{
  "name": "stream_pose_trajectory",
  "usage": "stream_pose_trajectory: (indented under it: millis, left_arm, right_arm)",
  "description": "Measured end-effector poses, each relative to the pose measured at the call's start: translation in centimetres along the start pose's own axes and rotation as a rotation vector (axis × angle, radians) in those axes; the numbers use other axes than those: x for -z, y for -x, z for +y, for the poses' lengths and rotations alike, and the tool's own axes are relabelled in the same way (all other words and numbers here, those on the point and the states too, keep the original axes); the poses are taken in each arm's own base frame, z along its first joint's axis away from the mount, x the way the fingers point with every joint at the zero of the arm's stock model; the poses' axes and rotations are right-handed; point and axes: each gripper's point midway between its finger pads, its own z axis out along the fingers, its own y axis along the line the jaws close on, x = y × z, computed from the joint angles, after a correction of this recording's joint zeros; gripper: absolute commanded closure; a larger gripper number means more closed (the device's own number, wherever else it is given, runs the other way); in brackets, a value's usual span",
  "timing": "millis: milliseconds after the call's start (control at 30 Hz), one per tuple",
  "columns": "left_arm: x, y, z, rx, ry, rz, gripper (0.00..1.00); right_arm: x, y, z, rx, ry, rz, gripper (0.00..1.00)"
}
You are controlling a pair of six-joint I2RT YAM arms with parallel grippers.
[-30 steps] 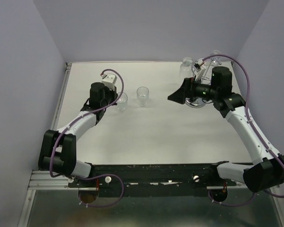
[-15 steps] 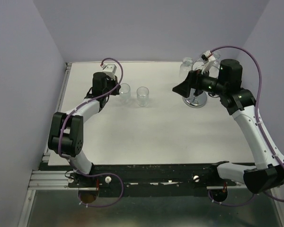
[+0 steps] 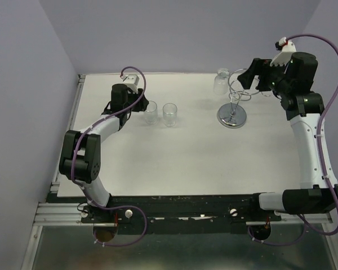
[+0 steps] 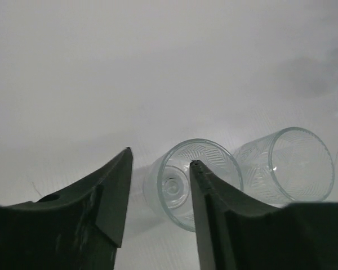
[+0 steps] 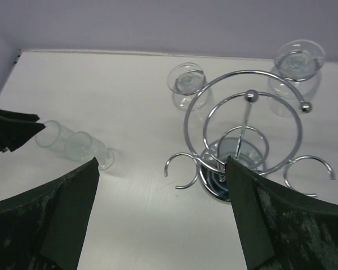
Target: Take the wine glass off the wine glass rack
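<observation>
1. Rack (image 5: 242, 72) stands upright beneath the wide-open right gripper (image 5: 160, 164).
2. Wine glass (image 5: 187, 84) hangs on its far-left side, ahead of that gripper; the right arm is nearer.
3. Left gripper (image 4: 160, 158) gapes empty beside a table glass (image 4: 177, 188).

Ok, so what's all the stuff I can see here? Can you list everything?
table glasses: two, clear, upright side by side on the table's left part
rack glasses: two, clear, at the rack's far side
rack: one, shiny silver, on the table's right part, near hooks empty
table: one, white, under it all
walls: pale purple, around the table
cables: purple, along the arms
arms: two, black and white, bases at the near edge
left fingers: two, black, apart, right by one table glass
right fingers: two, black, wide apart, raised over the rack
</observation>
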Motion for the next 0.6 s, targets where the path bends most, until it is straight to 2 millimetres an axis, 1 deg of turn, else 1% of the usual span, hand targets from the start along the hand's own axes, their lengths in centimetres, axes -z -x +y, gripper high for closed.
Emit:
stream_pose_trajectory:
  millis: [100,167,233,300,367,400,467,533,567,600]
  left_arm:
    - [0.0,0.6,0.1,-0.001,0.009,-0.01,0.25]
    - [0.1,0.9,0.3,-0.006,0.021,-0.015,0.19]
    - [0.6,1.6,0.7,-0.018,0.038,-0.025,0.14]
    - [1.5,2.7,1.0,-0.045,0.048,-0.045,0.08]
    - [2.5,4.5,0.9,-0.094,0.044,-0.081,0.02]
    - [3.0,5.7,0.6,-0.121,0.033,-0.105,0.01]
    - [3.9,7.5,-0.4,-0.168,-0.013,-0.141,0.01]
    - [4.6,9.5,-2.6,-0.237,-0.114,-0.183,0.01]
    - [4.8,10.2,-3.6,-0.26,-0.158,-0.196,0.01]
    - [5.1,11.0,-5.0,-0.291,-0.217,-0.213,0.01]
  right_arm:
    - [0.1,0.4,-2.3,0.003,-0.082,-0.004,0.0]
    - [0.2,0.5,-2.9,0.016,-0.114,-0.004,0.0]
    - [0.3,0.5,-3.6,0.029,-0.147,-0.005,0.0]
    - [0.5,0.5,-4.5,0.038,-0.183,-0.004,0.0]
    - [0.8,0.5,-5.7,0.035,-0.226,-0.001,0.0]
    - [1.0,0.5,-6.3,0.03,-0.247,0.003,0.0]
    - [1.4,1.1,-7.4,0.02,-0.281,0.0,0.0]
    - [1.5,1.8,-8.4,0.016,-0.305,-0.012,0.0]
    - [1.6,2.0,-8.7,0.015,-0.314,-0.016,0.0]
    - [1.7,2.2,-9.1,0.017,-0.327,-0.019,0.0]
